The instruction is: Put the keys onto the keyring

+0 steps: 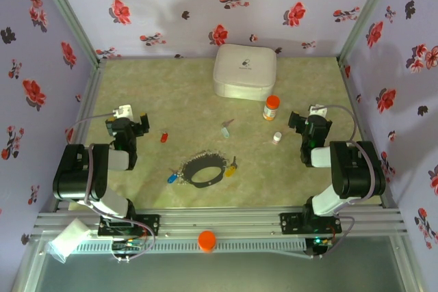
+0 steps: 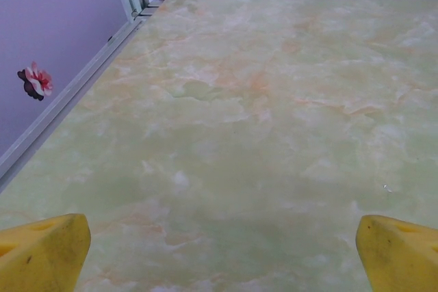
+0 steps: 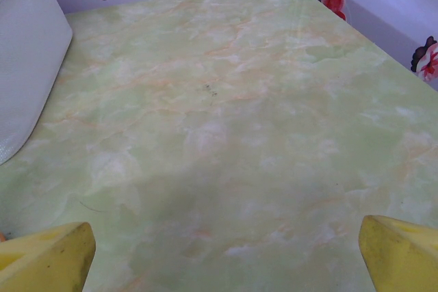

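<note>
**Both tools wide open, keys loose around the keyring**

The keyring (image 1: 204, 183) lies flat on the green marbled bench (image 1: 150, 94), near the front edge and roughly midway between the two arms. None of the keys appears to be threaded on it. The yellow key (image 1: 233, 167) sits against the ring's right edge, though actual contact is too fine to judge. The blue key (image 1: 172, 178) lies just beside its left edge. The red key (image 1: 164, 137) rests apart, farther back and to the left, nearer the left arm. The silvery-grey key (image 1: 225, 128) lies behind the ring, towards the white rounded box (image 1: 245, 71) at the back.

An orange-capped bottle (image 1: 272, 108) stands upright just in front of the box, with a tiny white cap (image 1: 276, 138) nearer the right arm.

The left tool (image 1: 128, 124) sits over bare bench left of the red key, its yellow pads (image 2: 44, 254) spread fully with nothing between them. The right tool (image 1: 311, 124) is likewise spread to its widest and empty, its pads (image 3: 404, 251) over bare surface, with the side of the box at the left in its wrist view.
</note>
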`<action>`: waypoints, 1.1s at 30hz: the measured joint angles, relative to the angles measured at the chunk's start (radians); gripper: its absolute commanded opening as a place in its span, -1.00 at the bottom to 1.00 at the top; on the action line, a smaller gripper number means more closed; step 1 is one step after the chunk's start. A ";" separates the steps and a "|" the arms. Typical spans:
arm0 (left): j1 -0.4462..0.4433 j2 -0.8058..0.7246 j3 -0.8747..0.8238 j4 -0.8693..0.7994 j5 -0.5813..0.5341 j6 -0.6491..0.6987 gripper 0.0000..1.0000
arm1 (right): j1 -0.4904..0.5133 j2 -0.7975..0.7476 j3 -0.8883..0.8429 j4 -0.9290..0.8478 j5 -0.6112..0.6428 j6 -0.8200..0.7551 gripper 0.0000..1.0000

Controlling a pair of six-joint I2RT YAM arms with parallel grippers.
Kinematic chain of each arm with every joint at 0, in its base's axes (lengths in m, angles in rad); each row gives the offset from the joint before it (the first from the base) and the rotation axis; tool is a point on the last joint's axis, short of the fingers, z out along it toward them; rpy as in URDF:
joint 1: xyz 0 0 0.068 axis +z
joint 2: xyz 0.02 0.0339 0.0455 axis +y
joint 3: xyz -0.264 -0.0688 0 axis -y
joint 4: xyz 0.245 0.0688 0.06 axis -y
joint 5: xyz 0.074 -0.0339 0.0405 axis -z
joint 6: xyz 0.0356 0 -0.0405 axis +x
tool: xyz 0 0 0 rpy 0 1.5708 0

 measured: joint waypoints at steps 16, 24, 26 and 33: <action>0.040 -0.190 0.080 -0.251 0.191 0.019 0.99 | -0.005 -0.321 0.002 -0.202 -0.011 0.008 0.79; 0.037 -0.406 0.211 -0.364 0.250 -0.128 0.99 | -0.002 -0.636 0.107 -0.509 -0.021 0.181 0.71; 0.026 -0.466 0.227 -0.438 0.272 -0.185 0.99 | 0.006 -0.660 0.166 -0.640 -0.065 0.248 0.69; -0.072 -0.636 0.271 -0.768 0.307 -0.303 0.99 | 0.132 -0.644 0.343 -0.925 -0.275 0.370 0.52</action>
